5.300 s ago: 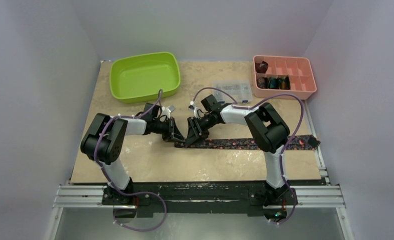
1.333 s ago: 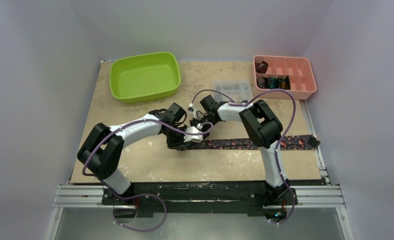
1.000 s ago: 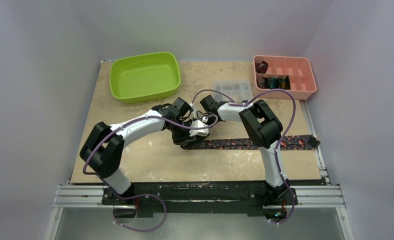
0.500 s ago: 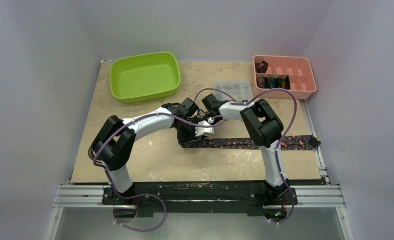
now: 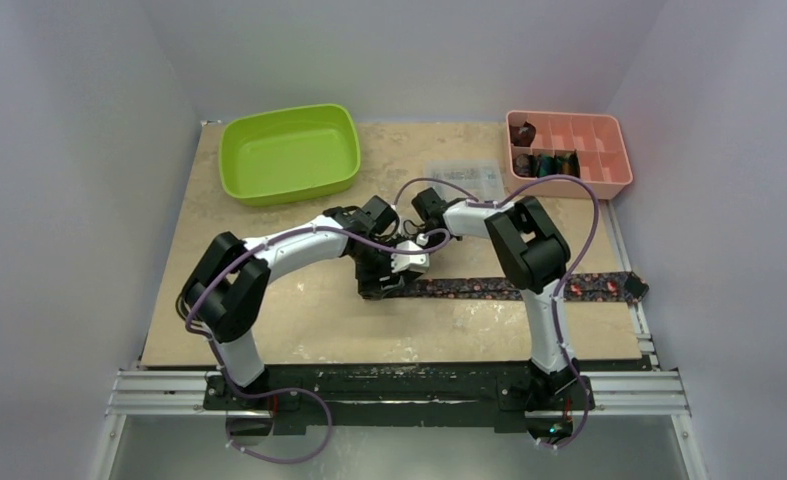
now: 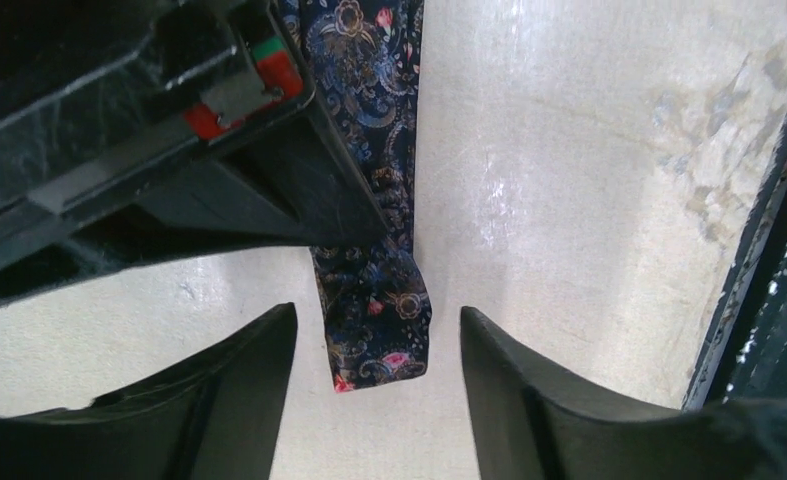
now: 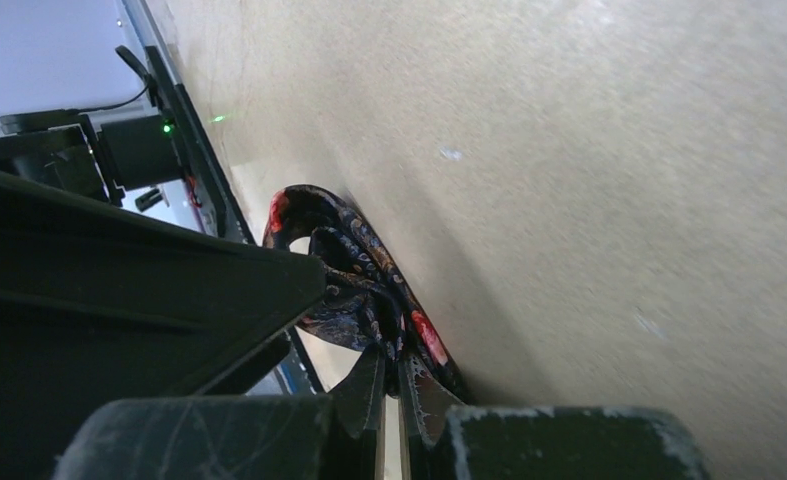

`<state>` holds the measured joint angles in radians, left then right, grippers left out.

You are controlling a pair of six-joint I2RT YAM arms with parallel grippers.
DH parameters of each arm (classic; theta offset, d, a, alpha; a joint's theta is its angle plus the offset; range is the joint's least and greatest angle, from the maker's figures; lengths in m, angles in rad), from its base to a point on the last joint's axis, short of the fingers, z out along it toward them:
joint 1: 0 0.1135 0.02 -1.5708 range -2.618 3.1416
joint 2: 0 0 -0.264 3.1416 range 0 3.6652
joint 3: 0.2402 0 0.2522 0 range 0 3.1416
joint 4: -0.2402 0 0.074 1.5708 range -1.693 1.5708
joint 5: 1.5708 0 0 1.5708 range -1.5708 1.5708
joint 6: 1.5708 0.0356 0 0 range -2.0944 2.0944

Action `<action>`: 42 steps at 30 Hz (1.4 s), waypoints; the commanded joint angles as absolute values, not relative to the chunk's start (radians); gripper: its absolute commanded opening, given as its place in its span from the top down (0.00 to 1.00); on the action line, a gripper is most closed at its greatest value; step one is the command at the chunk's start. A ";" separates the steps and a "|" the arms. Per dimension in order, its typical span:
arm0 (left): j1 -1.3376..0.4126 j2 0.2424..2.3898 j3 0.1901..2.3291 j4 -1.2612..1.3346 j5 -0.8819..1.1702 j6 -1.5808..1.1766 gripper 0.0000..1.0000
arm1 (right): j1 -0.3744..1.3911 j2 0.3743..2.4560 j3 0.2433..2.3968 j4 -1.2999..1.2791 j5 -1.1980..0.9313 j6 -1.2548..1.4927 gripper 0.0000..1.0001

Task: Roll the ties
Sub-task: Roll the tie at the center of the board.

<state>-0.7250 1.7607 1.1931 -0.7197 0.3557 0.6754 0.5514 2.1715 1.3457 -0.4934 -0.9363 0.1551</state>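
At the far left of the table point(image 5: 269, 330), near its back edge, a green tub point(image 5: 289, 152) is seen, its bare floor in view.

From the near-left corner, the left arm is reached in toward the table's middle. The left gripper point(image 5: 377, 281) is pointed down over the narrow end of the tie point(image 5: 509, 289). In the left wrist view its fingers point(image 6: 239, 380) are spread apart, with the tie's folded end point(image 6: 374, 320) lying between them on the table and touched by neither.

Just to the right, the right gripper point(image 5: 410, 262) is met tip to tip with the left one. In the right wrist view its fingers point(image 7: 421, 392) are pressed together, and a raised fold of the tie point(image 7: 369, 290) is pinched between them close to the table.

The tie is dark with small red-pink flowers. It is laid flat in a straight band from the grippers at the centre to the table's right edge.

Behind the grippers, a clear box point(image 5: 464, 180) of small parts is set flat; its contents are too small to be told.

At the far right, a pink tray point(image 5: 617, 160) split into cells is placed. A dark reddish coil point(image 5: 522, 132) is held in its back-left cell. Three more coils point(image 5: 546, 165), dark, teal and brownish, are held side by side in the front-left cells.
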 commanded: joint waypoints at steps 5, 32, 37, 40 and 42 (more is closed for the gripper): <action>-0.616 1.513 1.047 -0.319 0.606 0.410 0.23 | 0.486 2.162 1.307 -0.629 -0.814 -0.042 1.00; -0.637 1.572 0.628 0.300 0.738 0.455 0.20 | 0.374 2.153 1.284 -0.758 -0.806 -0.186 1.00; -0.642 1.611 0.655 0.297 0.679 0.438 0.34 | 0.374 2.159 1.287 -0.749 -0.806 -0.177 1.00; -0.664 1.630 0.666 0.274 0.659 0.462 0.41 | 0.373 2.167 1.297 -0.749 -0.808 -0.173 1.00; -0.676 1.628 0.662 0.274 0.658 0.477 0.42 | 0.374 2.170 1.300 -0.750 -0.811 -0.171 1.00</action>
<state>-0.6502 1.6222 0.6319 0.2577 0.6586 0.4259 0.3752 2.1590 1.3067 -0.8116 -0.9360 -0.1452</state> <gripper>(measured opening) 0.589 0.012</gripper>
